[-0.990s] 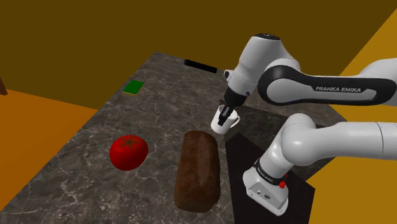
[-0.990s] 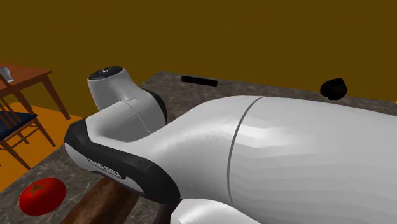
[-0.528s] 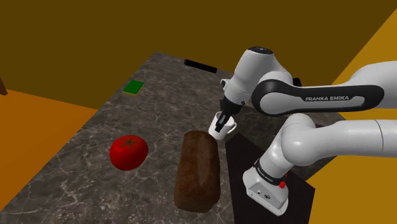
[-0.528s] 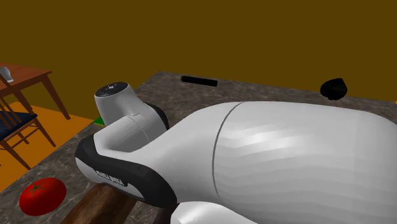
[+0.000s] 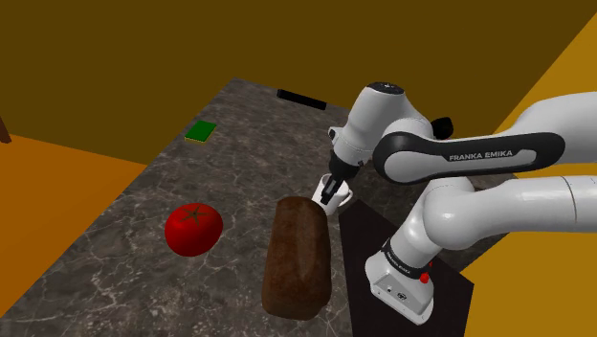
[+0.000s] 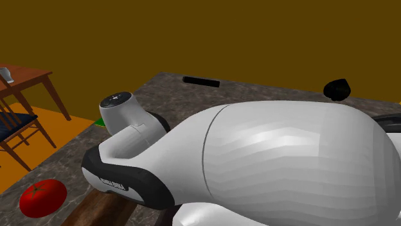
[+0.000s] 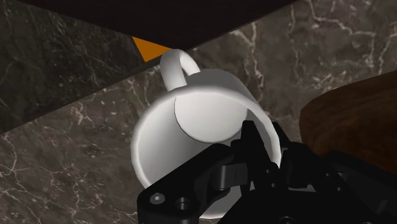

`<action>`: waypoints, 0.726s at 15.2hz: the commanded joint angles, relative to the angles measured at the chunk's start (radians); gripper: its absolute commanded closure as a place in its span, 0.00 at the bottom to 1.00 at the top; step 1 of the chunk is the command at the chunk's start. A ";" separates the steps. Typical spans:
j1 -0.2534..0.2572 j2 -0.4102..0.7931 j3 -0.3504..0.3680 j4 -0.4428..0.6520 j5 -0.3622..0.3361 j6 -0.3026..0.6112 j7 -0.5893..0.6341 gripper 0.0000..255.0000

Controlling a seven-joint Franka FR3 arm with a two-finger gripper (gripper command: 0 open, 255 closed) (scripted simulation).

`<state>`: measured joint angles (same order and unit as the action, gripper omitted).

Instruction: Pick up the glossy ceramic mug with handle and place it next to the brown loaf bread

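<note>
White arm (image 5: 536,206) of smooth rounded links, black bands at the joints, pale letters FRANKA EMIKA (image 5: 480,155) on one band, round dark cap (image 6: 115,98) on a joint, all-black gripper (image 5: 329,190) with small screw holes, red button (image 5: 425,279) on the white base (image 5: 394,270), black box stand (image 5: 448,299).

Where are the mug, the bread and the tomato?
mug (image 7: 203,119), wrist view, its inner floor.
loaf (image 5: 298,257), shoulder view, middle of its top.
tomato (image 5: 193,231), shoulder view, middle of its red skin.
</note>
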<state>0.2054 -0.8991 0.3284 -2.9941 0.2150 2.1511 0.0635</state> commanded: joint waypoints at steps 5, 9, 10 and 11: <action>0.000 0.000 0.000 0.000 0.000 0.001 0.000 0.00; 0.000 0.000 0.000 0.000 0.000 0.001 0.000 0.00; -0.001 -0.025 -0.008 0.023 -0.007 -0.047 0.000 0.00; -0.002 -0.046 -0.015 0.048 -0.014 -0.093 0.000 0.00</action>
<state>0.2009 -0.9235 0.3176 -2.9596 0.2042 2.0968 0.0622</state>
